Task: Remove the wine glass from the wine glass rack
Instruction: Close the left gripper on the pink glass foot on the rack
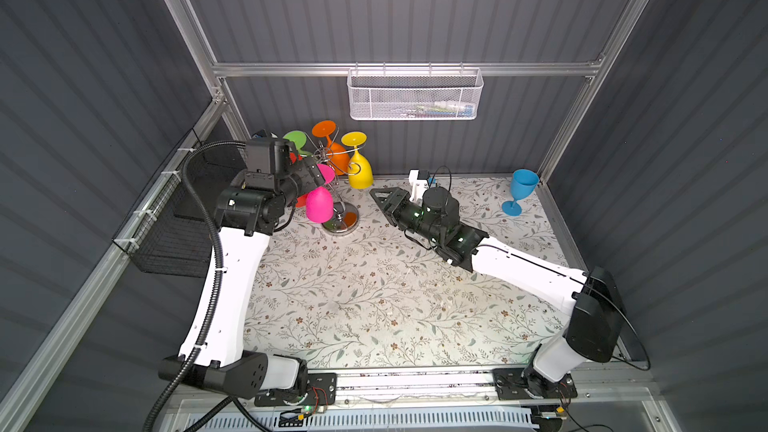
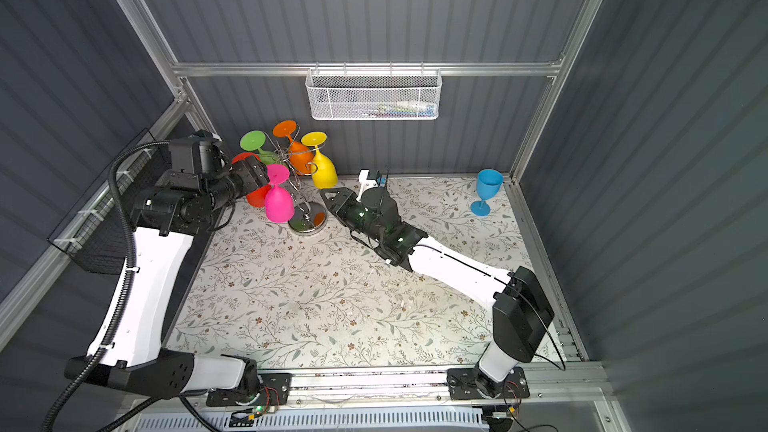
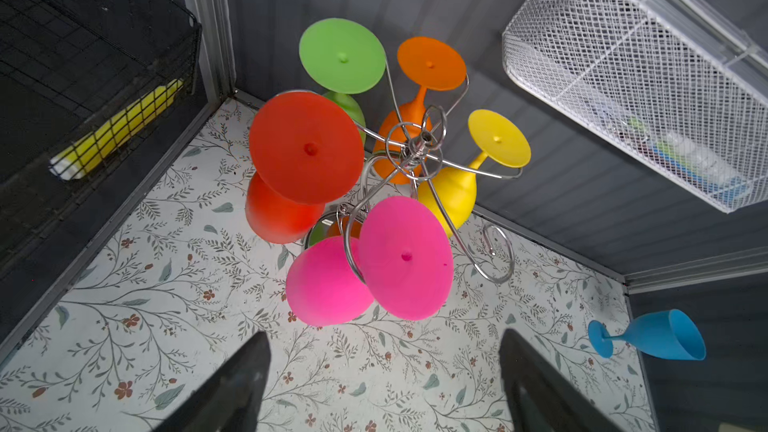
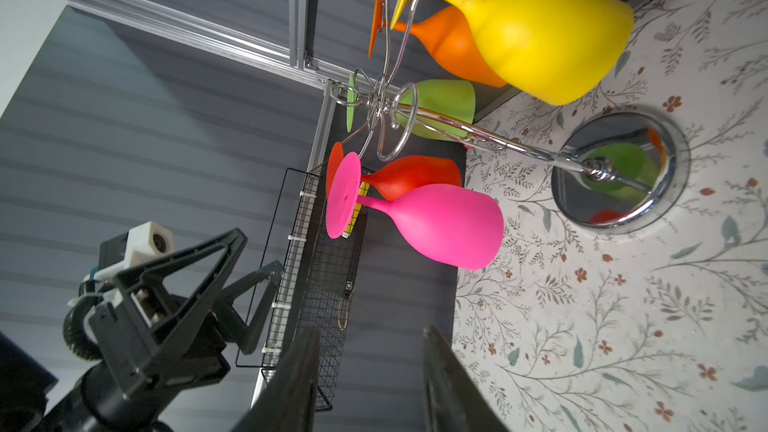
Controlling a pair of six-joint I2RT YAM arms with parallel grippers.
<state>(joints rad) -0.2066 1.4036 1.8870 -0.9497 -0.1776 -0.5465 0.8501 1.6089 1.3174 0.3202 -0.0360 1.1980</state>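
Both arms combine white moulded link shells with black joint housings. On the left arm, a black corrugated conduit follows the white link and is secured by white cable ties. The black shoulder housing carries a pattern of small round holes. On the right arm, a thin black cable loops off the black elbow housing, and green indicator lights show on the wrist section. Each arm stands on a black base plate fitted with screws and thin red and black wires. The jaws of the left gripper are black open triangular frames, with a white camera housing behind them.
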